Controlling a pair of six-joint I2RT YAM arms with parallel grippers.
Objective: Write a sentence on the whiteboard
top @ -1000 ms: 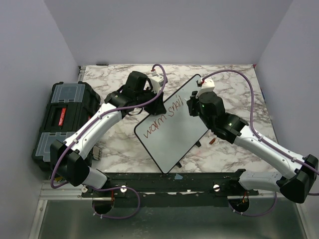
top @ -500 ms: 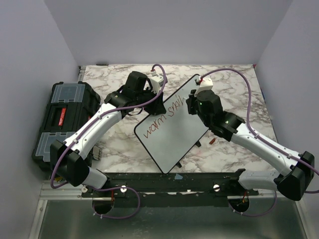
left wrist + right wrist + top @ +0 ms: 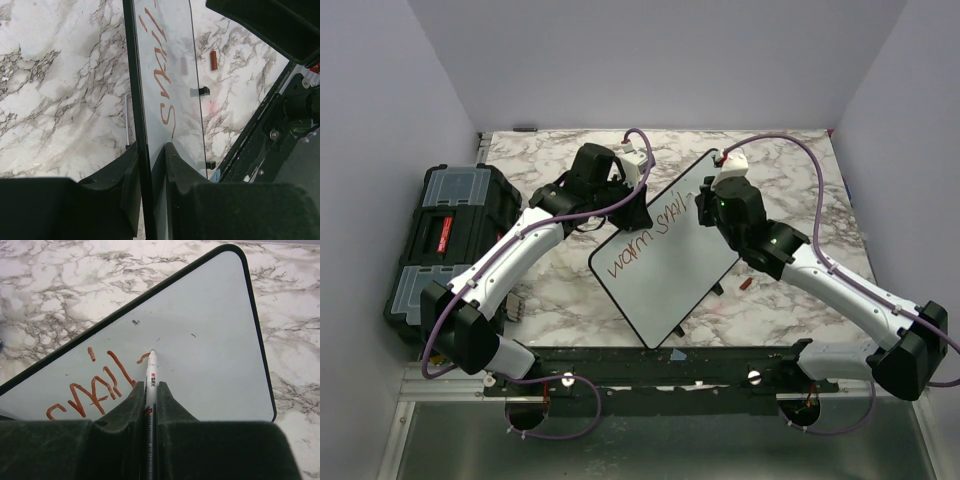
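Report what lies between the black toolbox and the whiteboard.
In the top view, the left arm crosses above bare marble tabletop between toolbox and whiteboard.

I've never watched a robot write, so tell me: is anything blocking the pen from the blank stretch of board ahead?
Nothing visible does. The marker tip sits on the whiteboard just past the red letters, with bare white surface beyond.

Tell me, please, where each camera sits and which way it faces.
Top external: above and behind, facing down at the table; left arm and right arm show, board between them.
Left wrist: on the left arm, facing along the board's rim; left end effector clamps it.
Right wrist: on the right arm, facing down the marker to the board; right end effector holds the marker.
Shared: both wrist views show the red writing.
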